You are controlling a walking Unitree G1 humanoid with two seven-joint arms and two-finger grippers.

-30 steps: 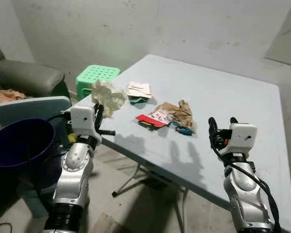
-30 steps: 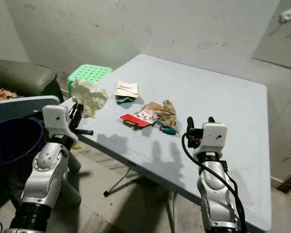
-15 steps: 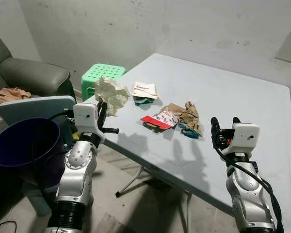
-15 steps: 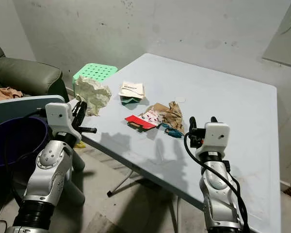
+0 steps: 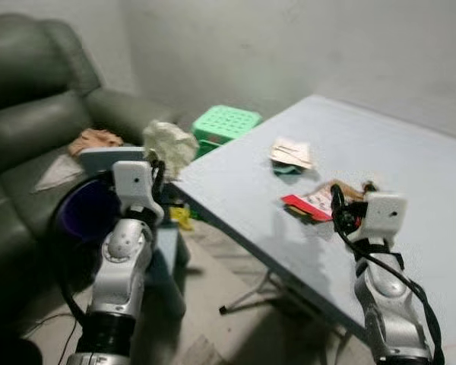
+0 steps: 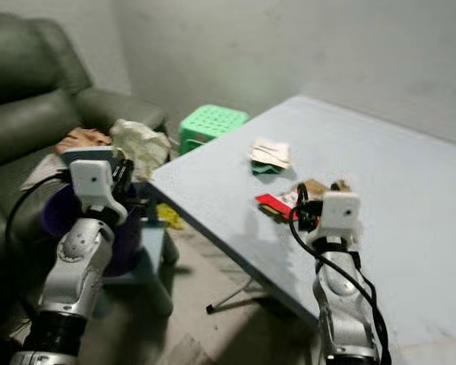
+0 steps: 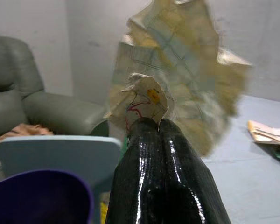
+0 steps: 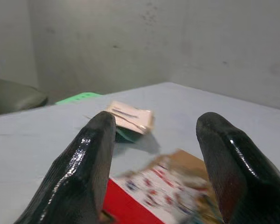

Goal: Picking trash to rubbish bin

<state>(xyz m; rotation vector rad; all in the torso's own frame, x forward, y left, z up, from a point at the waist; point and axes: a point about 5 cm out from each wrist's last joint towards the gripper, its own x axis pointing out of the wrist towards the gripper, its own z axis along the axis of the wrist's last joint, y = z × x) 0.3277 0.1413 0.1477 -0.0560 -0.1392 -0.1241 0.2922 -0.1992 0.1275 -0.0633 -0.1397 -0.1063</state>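
My left gripper (image 5: pixel 156 169) is shut on a crumpled cream paper wad (image 5: pixel 169 144), held up beside the table's left corner and just right of a dark purple rubbish bin (image 5: pixel 82 217). The wrist view has the paper wad (image 7: pixel 177 70) pinched at the fingertips (image 7: pixel 151 128), with the bin's rim (image 7: pixel 42 193) below. My right gripper (image 5: pixel 351 199) stands open above the table, in front of a red-and-white wrapper (image 5: pixel 310 202) and brown crumpled paper (image 6: pixel 313 187). A folded white paper on a green scrap (image 5: pixel 290 153) lies farther back.
The pale blue table (image 5: pixel 418 167) fills the right side. A green plastic stool (image 5: pixel 226 122) stands behind its corner. A dark sofa (image 5: pixel 30 114) with an orange cloth (image 5: pixel 93 139) is at the left. A light blue chair back (image 7: pixel 56 147) stands by the bin.
The camera has turned left, bringing more of the sofa into view. My left gripper still holds the paper wad, now nearer the bin. The right arm has moved nearer the wrapper.
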